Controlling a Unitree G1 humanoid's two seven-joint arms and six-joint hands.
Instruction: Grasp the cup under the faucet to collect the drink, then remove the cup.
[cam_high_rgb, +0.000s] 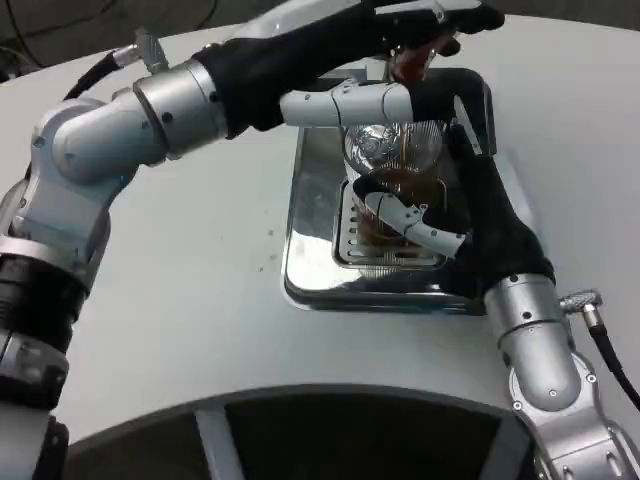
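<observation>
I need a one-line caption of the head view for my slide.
Right hand is open beside the cup on the drip tray while left hand works the faucet above.

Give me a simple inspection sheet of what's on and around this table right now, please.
Surface: white table, a few small specks near the tray.
Job's things: clear cup with brown drink stands on the grate of the shiny metal drip tray, under the faucet.
Clutter: nothing seen.
Hands: right hand is spread open beside the cup; left hand reaches over the top, at the faucet, one finger lying across above the cup.
Cables: black cable at the right wrist; another at the left forearm; more cables on the floor beyond the table.
Surroundings: dark floor behind the table; dark gap at the table's near edge.
</observation>
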